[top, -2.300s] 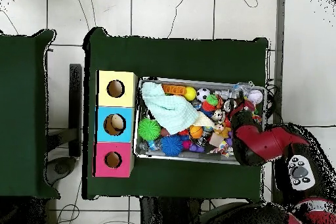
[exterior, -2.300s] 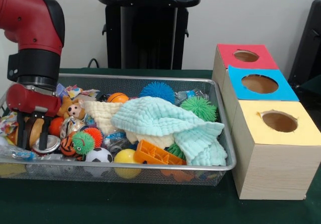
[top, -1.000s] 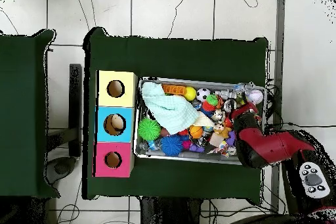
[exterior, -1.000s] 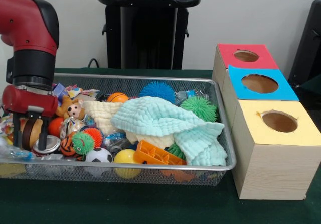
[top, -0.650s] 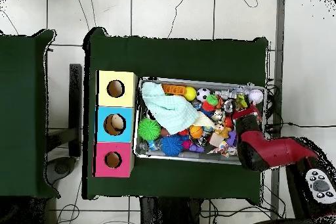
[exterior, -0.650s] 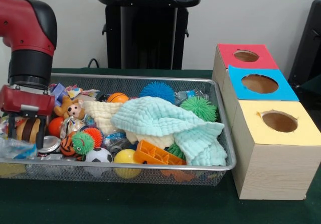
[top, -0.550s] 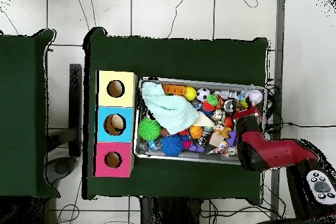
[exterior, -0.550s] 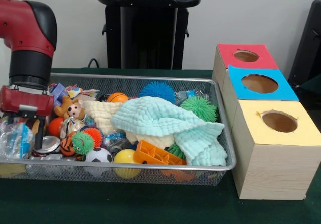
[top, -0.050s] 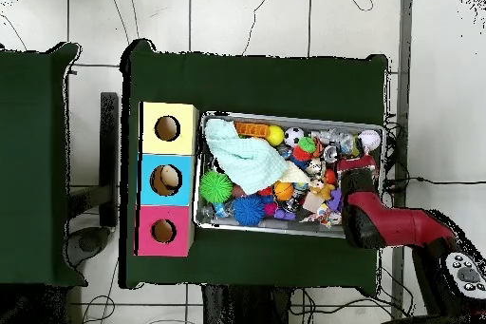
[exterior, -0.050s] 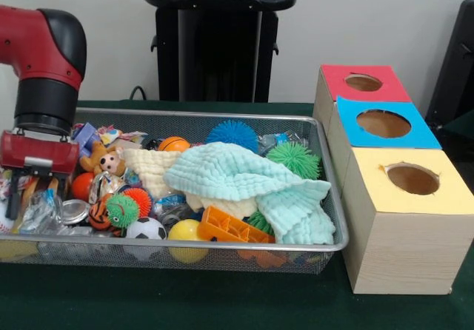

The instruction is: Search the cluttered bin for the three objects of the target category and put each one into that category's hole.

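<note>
While the arm hangs at the left edge of the front frame, I read the gripper [exterior, -0.050s: 31, 197] as open beside a crinkly clear plastic packet [exterior, -0.050s: 37, 210], down among the clutter at the left end of the wire bin [exterior, -0.050s: 326, 189]; what is inside the packet I cannot tell. In the overhead view the gripper [top, -0.050s: 355, 162] sits at the bin's right end, well apart from the three boxes at frame left. I judge this to be the pick stage of one target item, with nothing held yet. The yellow box [exterior, -0.050s: 409, 215], blue box [exterior, -0.050s: 381, 126] and red box [exterior, -0.050s: 361, 84] stand in a row at the right of the front frame, holes open upward. Which hole fits the packet I cannot say from here. Next I need a grasp, a clean lift clear of the bin rim, a carry across the mint cloth [exterior, -0.050s: 252, 186] and toys, then alignment over the right hole before release. Risk: the slick packet slipping or dragging neighbours.
</note>
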Motion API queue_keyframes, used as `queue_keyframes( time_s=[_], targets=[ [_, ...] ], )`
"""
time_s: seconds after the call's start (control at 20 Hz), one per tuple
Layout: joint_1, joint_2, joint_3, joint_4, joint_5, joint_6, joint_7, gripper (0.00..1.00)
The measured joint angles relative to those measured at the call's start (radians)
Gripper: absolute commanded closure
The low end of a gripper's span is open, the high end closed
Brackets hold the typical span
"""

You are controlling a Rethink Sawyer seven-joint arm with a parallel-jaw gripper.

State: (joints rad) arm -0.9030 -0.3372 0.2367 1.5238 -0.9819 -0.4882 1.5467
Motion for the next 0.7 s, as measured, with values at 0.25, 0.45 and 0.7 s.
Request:
queue_keyframes(
  time_s=[0.25, 0.45, 0.7],
  targets=[
    [-0.04, 0.011, 0.047, 0.01, 0.0, -0.001, 0.0, 0.0],
    [-0.053, 0.021, 0.06, 0.012, -0.003, 0.001, 0.0, 1.0],
    [-0.064, 0.022, 0.06, 0.012, -0.005, 0.001, 0.0, 1.0]
  ],
)
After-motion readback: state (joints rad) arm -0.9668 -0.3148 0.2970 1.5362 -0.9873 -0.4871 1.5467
